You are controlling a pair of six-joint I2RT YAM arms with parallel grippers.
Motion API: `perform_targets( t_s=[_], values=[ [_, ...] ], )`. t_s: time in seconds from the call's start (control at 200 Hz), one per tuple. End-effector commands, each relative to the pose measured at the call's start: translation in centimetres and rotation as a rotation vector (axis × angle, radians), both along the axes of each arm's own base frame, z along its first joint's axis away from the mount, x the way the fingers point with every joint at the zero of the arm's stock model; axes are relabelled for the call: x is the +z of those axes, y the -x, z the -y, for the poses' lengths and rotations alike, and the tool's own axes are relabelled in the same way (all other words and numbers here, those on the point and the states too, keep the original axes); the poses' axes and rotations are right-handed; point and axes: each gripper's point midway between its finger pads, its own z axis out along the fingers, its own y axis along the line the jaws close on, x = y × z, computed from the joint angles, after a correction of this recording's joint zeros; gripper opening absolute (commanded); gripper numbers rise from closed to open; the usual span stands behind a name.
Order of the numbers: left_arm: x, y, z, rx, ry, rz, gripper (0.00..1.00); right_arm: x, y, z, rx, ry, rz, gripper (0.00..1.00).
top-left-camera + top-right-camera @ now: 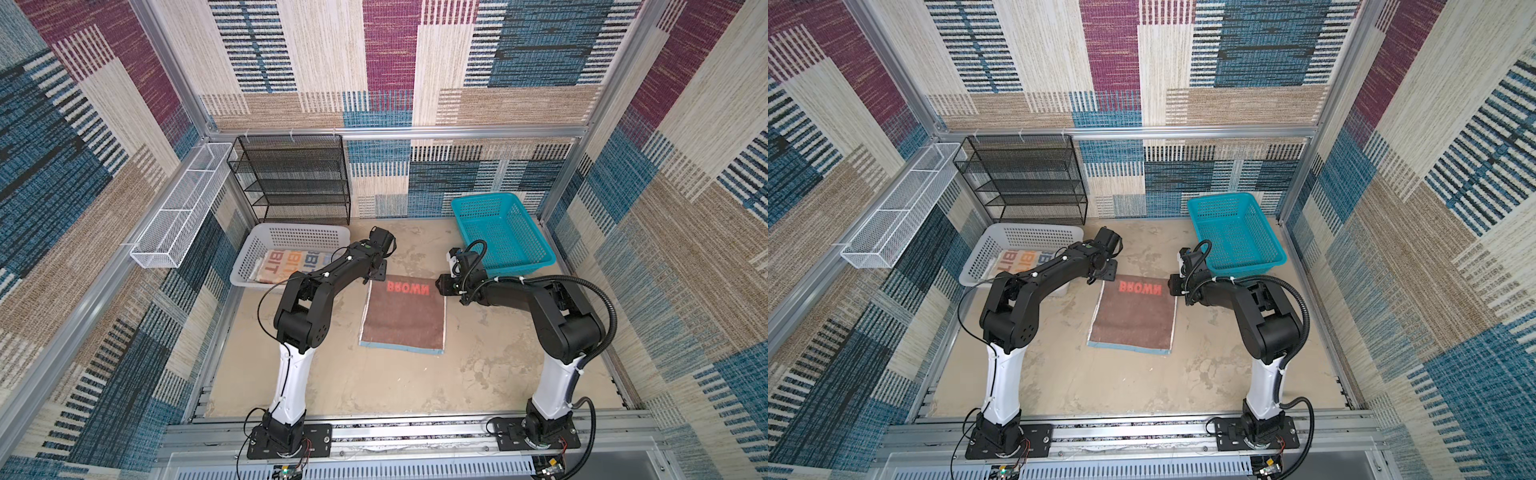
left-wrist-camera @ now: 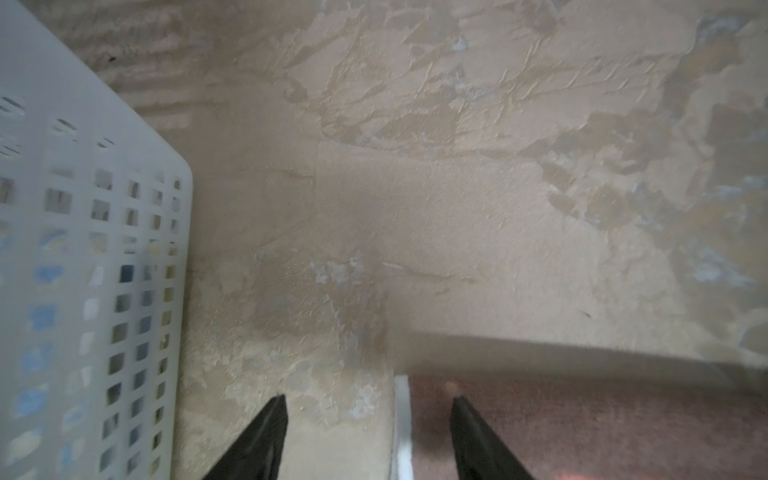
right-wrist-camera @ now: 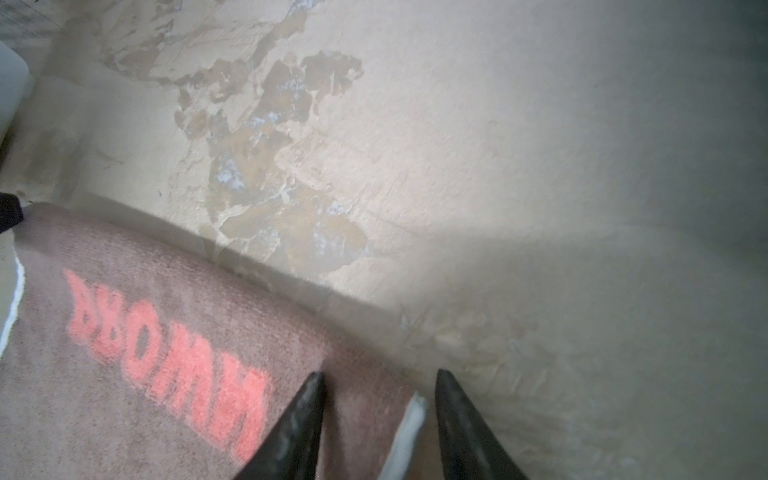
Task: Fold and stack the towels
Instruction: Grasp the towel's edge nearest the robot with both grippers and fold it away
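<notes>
A brown towel [image 1: 403,316] [image 1: 1133,316] with coral lettering and a pale blue near edge lies flat on the table's middle. My left gripper [image 1: 376,276] [image 2: 370,399] hangs open at its far left corner. One finger is over the brown towel [image 2: 602,424], the other over bare table. My right gripper [image 1: 442,284] [image 3: 380,372] is open at the far right corner and straddles the white side edge of the brown towel [image 3: 145,374]. A lettered towel [image 1: 282,264] [image 1: 1017,262] lies folded in the white basket [image 1: 299,227].
A teal basket [image 1: 486,199] [image 1: 1221,198] stands at the back right, just behind the right wrist. The white basket [image 2: 83,249] is close beside the left gripper. A black mesh shelf [image 1: 291,178] and a white wire tray [image 1: 183,208] line the back left.
</notes>
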Motion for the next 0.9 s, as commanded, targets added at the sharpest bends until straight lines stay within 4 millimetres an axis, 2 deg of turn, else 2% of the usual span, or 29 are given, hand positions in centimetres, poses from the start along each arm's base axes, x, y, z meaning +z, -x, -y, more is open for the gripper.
perform_targets(
  t_s=[0.0, 0.165, 0.275, 0.356, 0.446, 0.591, 0.741, 0.896],
  values=[
    [-0.8, 0.3, 0.5, -0.033, 0.011, -0.048, 0.59, 0.1, -0.5, 0.0, 0.006, 0.011, 0.015, 0.44],
    [-1.7, 0.1, 1.2, -0.045, 0.046, -0.069, 0.36, 0.0, -0.6, 0.0, 0.013, 0.018, 0.014, 0.40],
    [-1.9, -0.2, 1.4, -0.048, 0.060, -0.074, 0.27, -0.1, -0.7, 0.0, 0.018, 0.022, 0.013, 0.36],
    [-2.3, -0.5, 1.5, -0.048, 0.068, -0.079, 0.20, -0.2, -0.9, -0.1, 0.023, 0.024, 0.012, 0.27],
    [-2.8, -0.7, 1.5, -0.043, 0.076, -0.086, 0.00, -0.3, -1.0, -0.1, 0.027, 0.020, 0.011, 0.17],
    [-3.3, -0.8, 1.6, -0.040, 0.094, -0.101, 0.00, -0.3, -1.0, -0.3, 0.042, 0.009, 0.011, 0.00],
    [-2.4, -0.8, 1.3, -0.033, 0.101, -0.073, 0.00, 0.5, -1.1, -0.5, 0.057, 0.007, 0.039, 0.00],
    [0.3, -1.4, 1.4, -0.048, 0.120, 0.017, 0.00, 2.0, -1.5, -0.7, 0.070, -0.002, 0.090, 0.00]
  ],
)
